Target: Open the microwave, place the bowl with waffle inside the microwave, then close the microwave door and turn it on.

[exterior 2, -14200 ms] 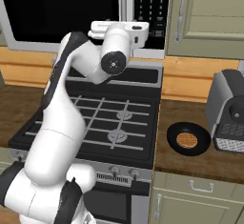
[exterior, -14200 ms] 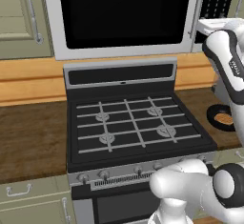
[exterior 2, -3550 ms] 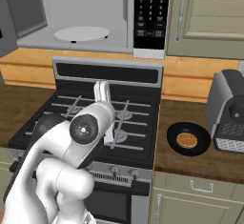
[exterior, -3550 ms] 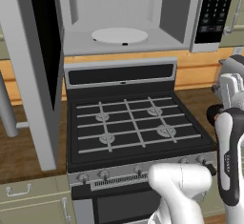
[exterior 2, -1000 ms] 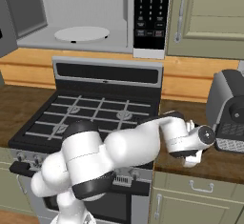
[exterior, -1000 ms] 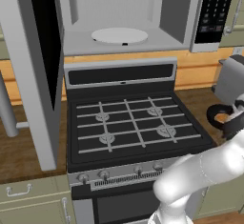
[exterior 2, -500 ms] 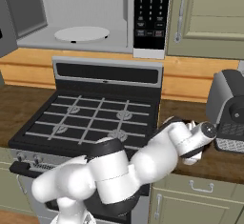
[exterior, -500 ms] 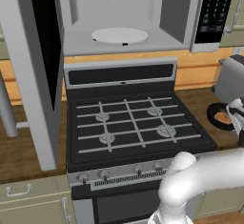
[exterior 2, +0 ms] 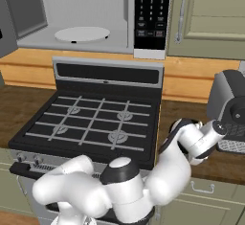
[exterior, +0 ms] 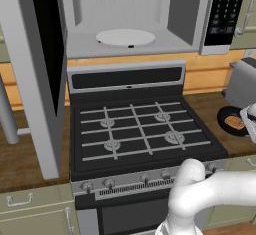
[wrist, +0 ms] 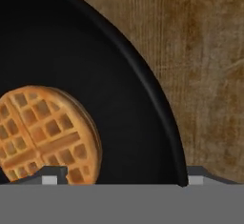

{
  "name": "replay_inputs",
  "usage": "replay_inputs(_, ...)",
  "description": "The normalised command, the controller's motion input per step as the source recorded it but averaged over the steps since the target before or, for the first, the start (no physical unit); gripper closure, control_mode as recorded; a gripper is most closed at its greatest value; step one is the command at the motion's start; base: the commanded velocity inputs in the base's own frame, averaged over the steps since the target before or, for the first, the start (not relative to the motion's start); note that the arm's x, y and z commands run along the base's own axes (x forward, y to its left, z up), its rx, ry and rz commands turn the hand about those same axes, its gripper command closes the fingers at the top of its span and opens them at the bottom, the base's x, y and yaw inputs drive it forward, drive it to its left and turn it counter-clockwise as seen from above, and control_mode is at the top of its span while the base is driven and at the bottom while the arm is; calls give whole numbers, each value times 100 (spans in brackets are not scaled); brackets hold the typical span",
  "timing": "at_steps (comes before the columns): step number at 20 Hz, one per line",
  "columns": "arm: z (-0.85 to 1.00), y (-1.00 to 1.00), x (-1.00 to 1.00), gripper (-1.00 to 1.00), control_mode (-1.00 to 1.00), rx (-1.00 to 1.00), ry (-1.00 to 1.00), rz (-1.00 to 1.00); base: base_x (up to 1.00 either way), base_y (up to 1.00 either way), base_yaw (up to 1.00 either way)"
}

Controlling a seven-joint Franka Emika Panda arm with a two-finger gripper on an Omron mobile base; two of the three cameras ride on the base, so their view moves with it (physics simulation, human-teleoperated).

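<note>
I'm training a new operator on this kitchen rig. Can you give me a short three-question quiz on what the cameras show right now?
1. True or false: the microwave door is swung open.
2. What lies in the bowl?
A. a spoon
B. a waffle
C. nothing
3. Fill in: in the hand view, one fingertip of the claw sits inside the bowl's rim and the other outside it, over the wooden ____.

Key:
1. True; the turntable is in plain sight.
2. B
3. counter
</note>
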Motion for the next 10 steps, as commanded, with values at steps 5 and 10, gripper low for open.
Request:
replay_inputs(5,-35,6,0,100,-100,1,1,0,0,0,0)
replay_inputs(10,-19,-2,-4,100,-100,5,0,0,0,0,0)
